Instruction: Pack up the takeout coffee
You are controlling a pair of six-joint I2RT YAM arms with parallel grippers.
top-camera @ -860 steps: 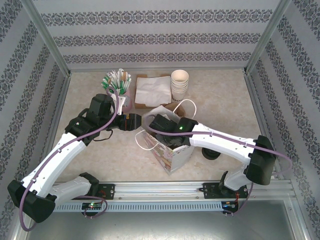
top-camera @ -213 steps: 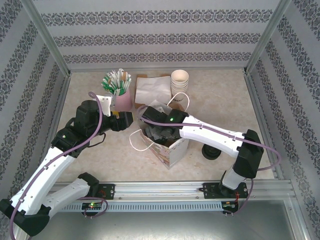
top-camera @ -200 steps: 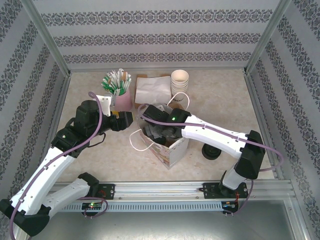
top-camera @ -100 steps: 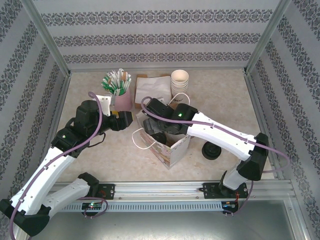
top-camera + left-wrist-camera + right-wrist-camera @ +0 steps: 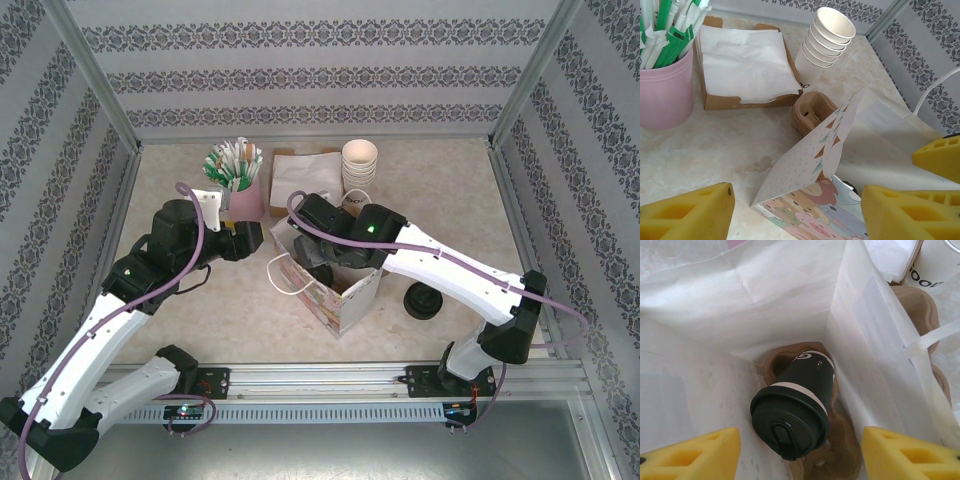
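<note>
Takeout coffee [image 5: 792,412] already lying inside paper bag [image 5: 790,290], leaning tilted in cardboard carrier [image 5: 842,445]. Right tool [image 5: 802,452] hovering over bag mouth, fingers standing wide, gripping nothing. Left tool [image 5: 795,210] waiting beside bag, also wide, empty. Packing seeming nearly done; perhaps straightening cup remaining.

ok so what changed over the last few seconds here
The right gripper, deep in the bag a second ago, has lifted to its mouth, open; the coffee sits tilted in the carrier inside. The left gripper backed off the bag. Cup stack, napkins, straws unmoved.
</note>
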